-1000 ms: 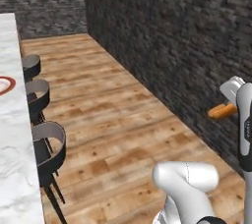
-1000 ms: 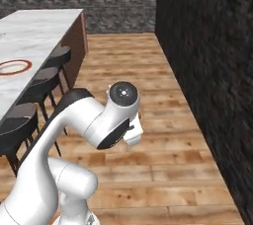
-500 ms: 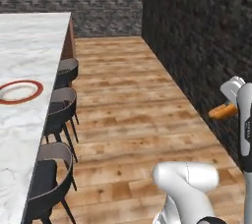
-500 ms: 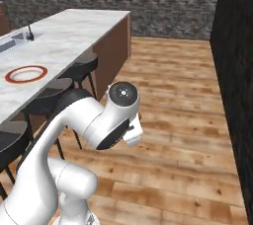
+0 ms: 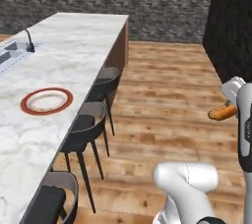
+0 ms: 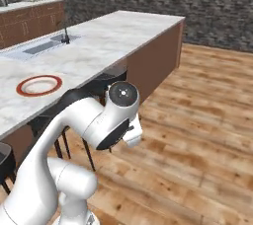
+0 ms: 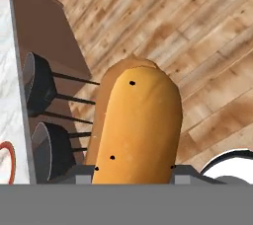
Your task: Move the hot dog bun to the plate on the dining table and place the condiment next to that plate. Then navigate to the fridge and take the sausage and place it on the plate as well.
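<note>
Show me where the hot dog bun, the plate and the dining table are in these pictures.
hot dog bun (image 7: 138, 130): hand view, on its orange-tan top, between the fingers.
plate (image 5: 28, 107): left base view, on the near left of its red-orange rim.
dining table (image 5: 81, 41): left base view, on bare marble beyond the plate.

Bun (image 7: 136, 125) was orange-tan w/ a few dark specks; plate (image 5: 47, 101) white w/ red-orange rim; dining table (image 5: 74, 46) white marble, grey veins, brown base; stools (image 5: 83, 127) dark, prob. black; floor (image 5: 167, 95) warm wood planks
</note>
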### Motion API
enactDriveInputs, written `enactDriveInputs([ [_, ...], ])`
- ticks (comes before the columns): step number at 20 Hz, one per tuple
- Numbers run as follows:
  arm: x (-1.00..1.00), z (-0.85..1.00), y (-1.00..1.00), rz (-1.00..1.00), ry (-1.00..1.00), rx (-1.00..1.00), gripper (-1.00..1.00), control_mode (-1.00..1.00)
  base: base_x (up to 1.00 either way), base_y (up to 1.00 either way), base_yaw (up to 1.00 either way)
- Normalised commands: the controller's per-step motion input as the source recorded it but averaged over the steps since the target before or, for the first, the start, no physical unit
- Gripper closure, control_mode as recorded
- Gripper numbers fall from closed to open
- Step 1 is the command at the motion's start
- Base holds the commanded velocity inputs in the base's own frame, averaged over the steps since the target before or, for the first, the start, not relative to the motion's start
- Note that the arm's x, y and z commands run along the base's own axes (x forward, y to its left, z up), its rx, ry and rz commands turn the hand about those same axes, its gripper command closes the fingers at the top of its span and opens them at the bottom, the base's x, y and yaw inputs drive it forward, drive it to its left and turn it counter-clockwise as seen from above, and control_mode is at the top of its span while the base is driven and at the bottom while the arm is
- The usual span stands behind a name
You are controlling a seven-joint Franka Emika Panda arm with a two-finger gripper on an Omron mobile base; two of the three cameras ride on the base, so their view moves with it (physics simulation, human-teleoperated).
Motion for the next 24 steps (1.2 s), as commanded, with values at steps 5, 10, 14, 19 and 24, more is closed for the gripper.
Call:
enactDriveInputs([
  [5,0.0,0.0,0.0,0.0,0.0,0.0,1.0,1.0,0.94,-0.39,0.51],
  [10,0.0,0.0,0.0,0.0,0.0,0.0,1.0,1.0,0.94,-0.33,0.54],
  [14,0.0,0.0,0.0,0.0,0.0,0.0,1.0,1.0,0.95,-0.34,0.53],
  [19,0.0,0.0,0.0,0.0,0.0,0.0,1.0,1.0,0.94,-0.19,0.58],
  [24,0.0,0.0,0.0,0.0,0.0,0.0,1.0,1.0,0.44,-0.01,0.58],
])
